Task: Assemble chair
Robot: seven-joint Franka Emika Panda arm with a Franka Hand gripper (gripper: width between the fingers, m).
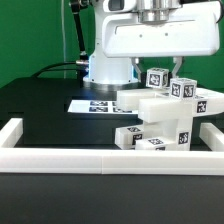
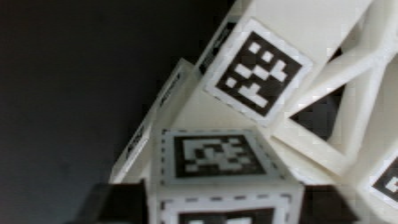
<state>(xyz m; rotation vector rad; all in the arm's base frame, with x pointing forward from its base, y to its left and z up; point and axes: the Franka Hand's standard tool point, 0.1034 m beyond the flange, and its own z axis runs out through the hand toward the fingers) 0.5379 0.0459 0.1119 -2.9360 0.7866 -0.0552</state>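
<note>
the gripper (image 1: 160, 72) hung straight above the chair (image 1: 160, 115), its fingertips down among the topmost tagged pieces. how far its jaws stood apart could not be made out, nor whether they had hold of any piece, since the white wrist housing and the parts hid the tips. the chair stood directly below the gripper on the black worktop (image 1: 45, 110), a stack of matte white blocks with a flat slab jutting out sideways and black-and-white tags on several faces. beyond the gripper, beside the arm's base, lay the marker board (image 1: 95, 105). on the near side of the gripper ran the low white border frame (image 1: 60, 155). in the wrist view the chair (image 2: 267, 110) filled the picture very close up, blurred, with several tags showing.
</note>
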